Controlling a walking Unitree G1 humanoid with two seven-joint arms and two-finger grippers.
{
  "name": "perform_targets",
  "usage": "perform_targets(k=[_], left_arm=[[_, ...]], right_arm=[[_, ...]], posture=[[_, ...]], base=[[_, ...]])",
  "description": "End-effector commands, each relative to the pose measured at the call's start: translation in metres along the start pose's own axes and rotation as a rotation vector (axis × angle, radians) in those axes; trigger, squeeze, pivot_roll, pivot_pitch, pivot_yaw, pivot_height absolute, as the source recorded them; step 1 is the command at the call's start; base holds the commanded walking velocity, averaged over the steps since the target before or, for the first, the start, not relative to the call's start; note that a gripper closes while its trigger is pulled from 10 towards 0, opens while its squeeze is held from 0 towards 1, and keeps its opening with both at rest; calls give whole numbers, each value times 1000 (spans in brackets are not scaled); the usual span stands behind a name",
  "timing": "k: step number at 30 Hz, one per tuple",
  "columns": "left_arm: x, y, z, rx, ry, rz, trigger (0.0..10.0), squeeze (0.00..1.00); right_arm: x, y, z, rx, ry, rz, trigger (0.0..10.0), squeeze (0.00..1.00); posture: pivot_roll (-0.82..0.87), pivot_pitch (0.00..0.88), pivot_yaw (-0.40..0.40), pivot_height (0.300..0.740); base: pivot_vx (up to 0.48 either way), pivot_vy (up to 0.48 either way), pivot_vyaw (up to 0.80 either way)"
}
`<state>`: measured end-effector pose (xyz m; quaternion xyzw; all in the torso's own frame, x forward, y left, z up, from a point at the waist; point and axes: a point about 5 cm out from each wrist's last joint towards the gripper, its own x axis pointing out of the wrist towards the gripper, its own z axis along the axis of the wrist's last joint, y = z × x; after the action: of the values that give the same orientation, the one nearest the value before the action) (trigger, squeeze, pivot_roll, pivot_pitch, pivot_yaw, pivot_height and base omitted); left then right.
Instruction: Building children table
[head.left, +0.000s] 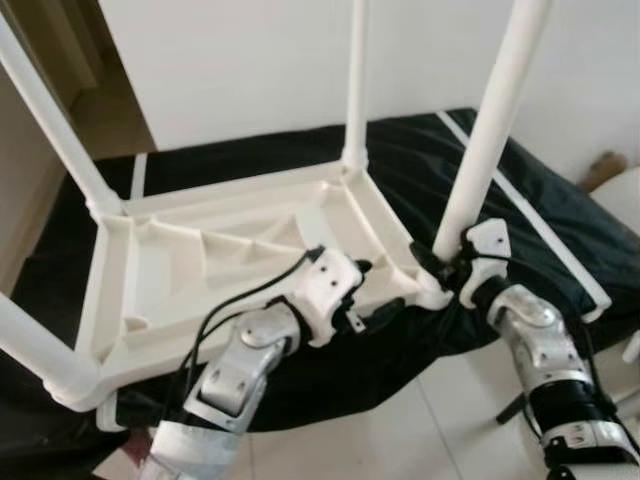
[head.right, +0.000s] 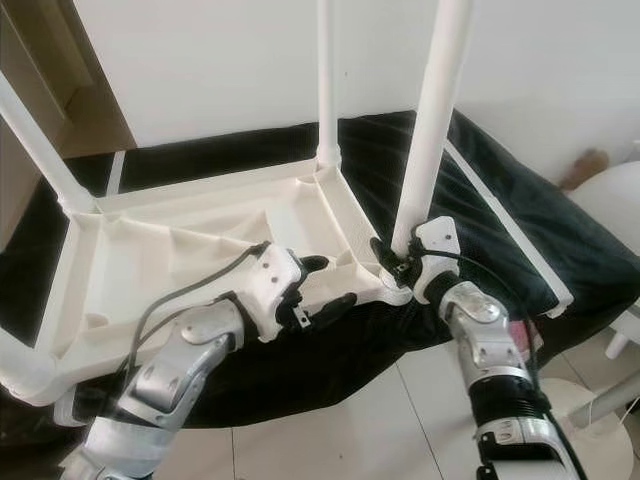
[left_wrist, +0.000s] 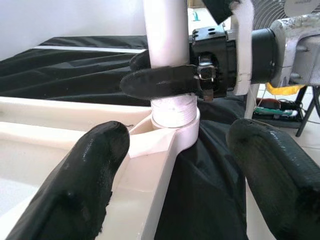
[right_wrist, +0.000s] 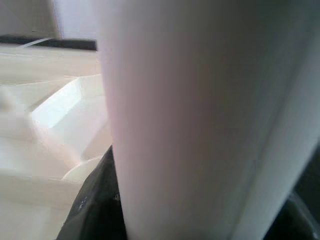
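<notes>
White plastic children's table (head.left: 220, 250) lies upside down on a black cloth-covered bed (head.left: 420, 160), its legs standing up at the corners, with pale floor tiles (head.left: 400, 430) on the near side. At the near right corner the right gripper (head.left: 437, 256) is clamped around the base of the near-right leg (head.left: 490, 130), just above its socket, its black fingers (left_wrist: 160, 82) wrapped on the tube. Just left of that corner, the left gripper (head.left: 375, 290) rests at the table's near rim with its fingers (left_wrist: 90, 170) spread apart, grasping nothing.
</notes>
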<state>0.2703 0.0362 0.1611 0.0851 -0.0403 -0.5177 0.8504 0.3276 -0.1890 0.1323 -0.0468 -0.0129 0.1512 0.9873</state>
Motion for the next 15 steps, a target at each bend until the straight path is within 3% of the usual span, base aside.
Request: perform_targets(k=[1, 6, 12, 15], left_arm=[[1, 4, -3, 9, 23, 45, 10000, 0], [1, 3, -3, 6, 24, 43, 10000, 0], [1, -1, -5, 1, 27, 35, 10000, 0], [1, -2, -5, -3, 31, 31, 10000, 0]], right_arm=[[-9, -4, -23, 9, 117, -59, 10000, 0], [-9, 0, -22, 41, 113, -111, 10000, 0], [-10, 11, -20, 75, 119, -263, 10000, 0], [-14, 23, -22, 101, 157, -431, 10000, 0]], posture=[[-25, 0, 34, 740], [-29, 0, 34, 740], [-30, 0, 32, 740], [-29, 0, 33, 740]], base=[[0, 0, 0], [0, 0, 0], [0, 0, 0], [0, 0, 0]])
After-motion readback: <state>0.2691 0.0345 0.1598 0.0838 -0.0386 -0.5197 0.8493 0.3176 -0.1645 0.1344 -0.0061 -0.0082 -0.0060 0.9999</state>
